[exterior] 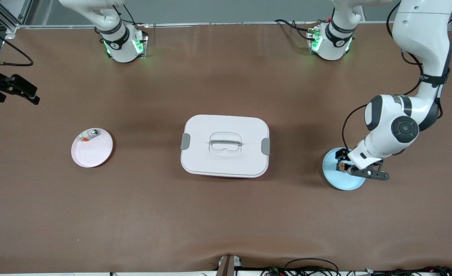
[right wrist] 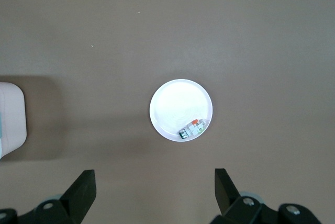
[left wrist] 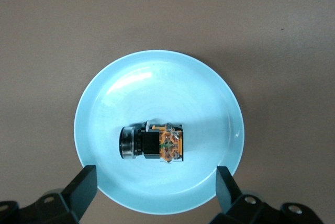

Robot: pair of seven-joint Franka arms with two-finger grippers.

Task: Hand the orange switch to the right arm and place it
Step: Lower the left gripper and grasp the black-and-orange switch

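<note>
- The orange switch, a blocky black piece with a round cap and an orange band, lay on its side in a glossy round pale-blue plate toward the left arm's end of the matte brown worktop.
- The left hand hovered over that plate, fingers spread wide, touching nothing.
- The right hand, likewise spread and empty, apparently waited high over a round pink plate holding a small silver-and-red piece.
- A white rounded-rectangle lidded box with grey clips sat between the plates.

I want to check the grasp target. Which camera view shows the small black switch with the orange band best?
The left wrist view: the small black switch with the orange band lies unobstructed on the light blue plate. The front view shows it tiny beside the left gripper. The right wrist view misses it.
</note>
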